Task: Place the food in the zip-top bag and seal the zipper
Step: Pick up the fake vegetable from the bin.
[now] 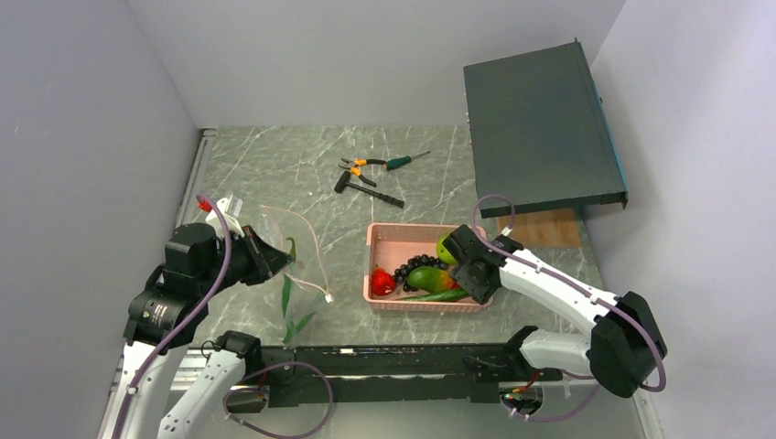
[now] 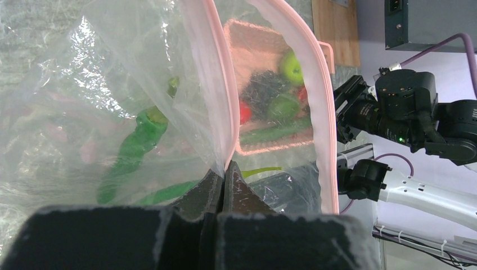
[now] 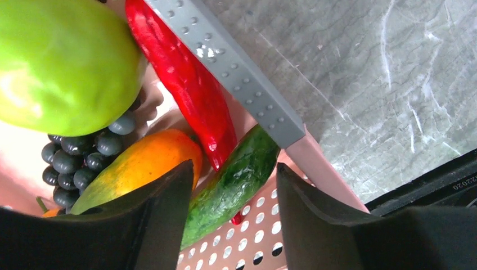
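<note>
the left gripper (image 2: pixel 224 179) is pressed together on the zipper (image 2: pixel 220 101), pinching the pink strip and holding the zip-top bag (image 2: pixel 112 84) up with its mouth agape toward 3 o'clock in the top view. the rest of the food sits in the pink basket (image 1: pixel 384 230), at 3 o'clock from the bag and right under the right gripper (image 3: pixel 233 167), clearly the nearer arm. its fingers stand spread, straddling a long green cucumber (image 3: pixel 225 191) without clamping it. in the wrist view the cucumber's long axis runs 7 to 1 o'clock, across the gap, so a squeeze should catch it; a red chilli (image 3: pixel 185 84) lies just beside and could snag.
</note>
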Available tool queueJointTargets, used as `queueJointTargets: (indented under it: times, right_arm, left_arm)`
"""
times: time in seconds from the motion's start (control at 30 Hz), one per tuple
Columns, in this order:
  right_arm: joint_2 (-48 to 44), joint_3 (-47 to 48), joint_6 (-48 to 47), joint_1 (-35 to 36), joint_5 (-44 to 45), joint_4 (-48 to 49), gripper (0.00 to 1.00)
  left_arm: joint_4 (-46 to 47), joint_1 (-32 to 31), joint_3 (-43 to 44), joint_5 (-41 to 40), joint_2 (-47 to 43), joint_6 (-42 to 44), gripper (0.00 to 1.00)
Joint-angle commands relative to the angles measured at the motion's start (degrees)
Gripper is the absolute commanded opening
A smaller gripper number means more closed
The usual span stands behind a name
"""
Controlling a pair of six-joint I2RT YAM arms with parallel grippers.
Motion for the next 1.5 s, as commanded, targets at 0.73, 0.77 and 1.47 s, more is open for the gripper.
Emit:
queueJointTargets:
  times: [0.73, 0.77, 1.47]
  right_arm:
    - [-16.3, 3.8, -16.0, 1.5, 6.7, 14.8, 0.00]
    - [-17.2, 3.9, -21.5, 1.5, 5.0, 19.4, 0.00]
    - [-8.4, 28.9, -71.7, 20.3, -13.5, 60.1, 0.00]
  left_arm:
    - [3.8, -0.3, -1.7, 1.2, -1.5, -1.2, 0.00]
    - [4.1, -0.3, -1.8, 1.8, -1.3, -1.3, 0.00]
    - [2.4, -0.2, 0.6, 1.3, -1.2, -1.7, 0.00]
